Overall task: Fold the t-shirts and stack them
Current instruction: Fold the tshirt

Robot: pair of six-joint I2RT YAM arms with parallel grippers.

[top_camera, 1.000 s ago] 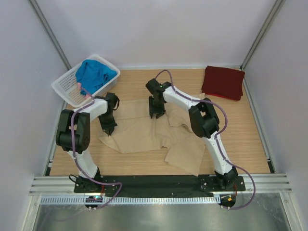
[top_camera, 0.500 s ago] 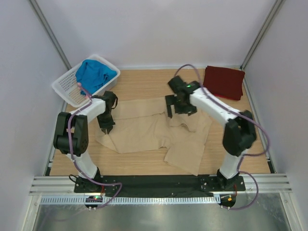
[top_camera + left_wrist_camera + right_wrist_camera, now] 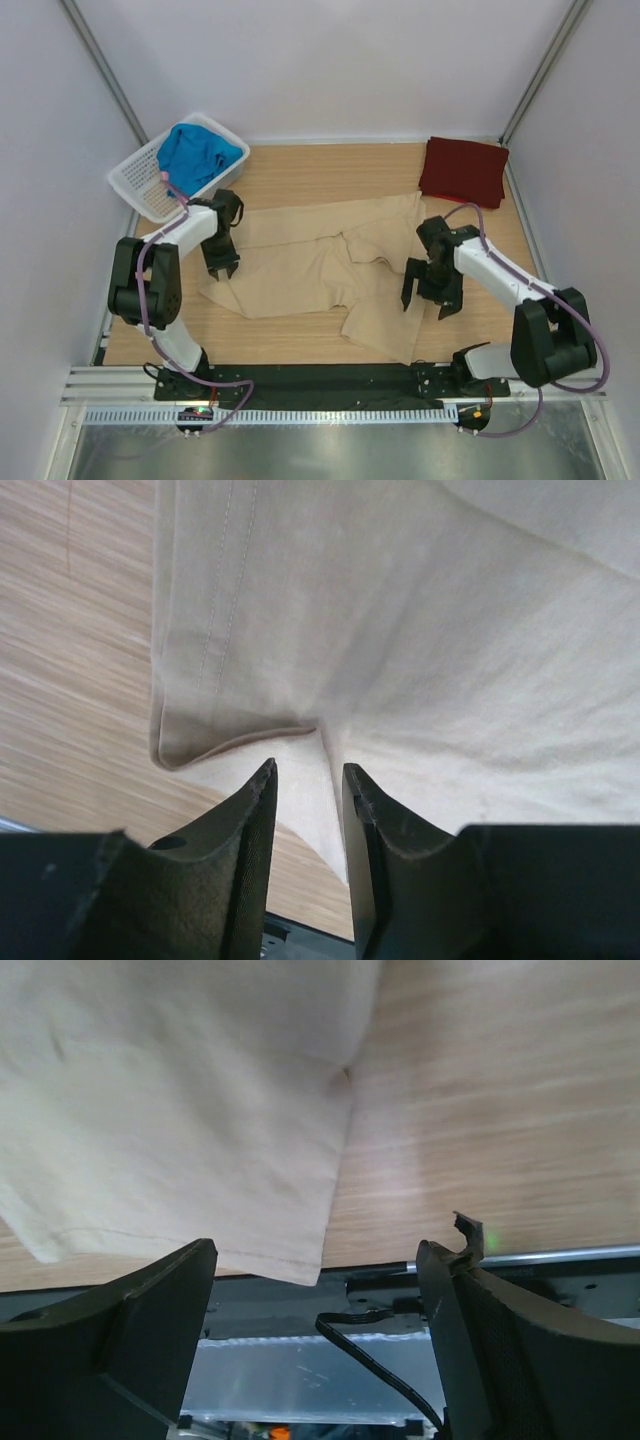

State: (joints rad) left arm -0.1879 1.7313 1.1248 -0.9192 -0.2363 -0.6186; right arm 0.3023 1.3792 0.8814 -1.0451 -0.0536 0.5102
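Roughly a quarter done: one shirt folded, the rest waiting. Entries run by size.

Tan t-shirt [image 3: 300, 270]: the largest item. It lies rumpled and half spread across the middle of the table [image 3: 300, 170], with one flap trailing toward the near edge. It is not folded yet and is judged to be the piece in hand.

Maroon t-shirt [image 3: 463, 172]: folded into a flat rectangle at the far right corner. Judged finished, and the likely base of the stack.

Blue t-shirt [image 3: 198, 155]: bunched in the white basket [image 3: 135, 190] at the far left, untouched. A pink scrap [image 3: 163, 177] shows at the basket's rim, too small to name with certainty.

Right gripper [image 3: 426, 305]: spread wide with nothing between the fingers, hovering over the tan shirt's right-hand edge.

Left gripper [image 3: 222, 272]: parted only a little, low over the tan shirt's left hem. A crease of cloth lies under the gap, seemingly not pinched.

Outstanding: fold the tan shirt, then the basket's contents, and stack all of it.
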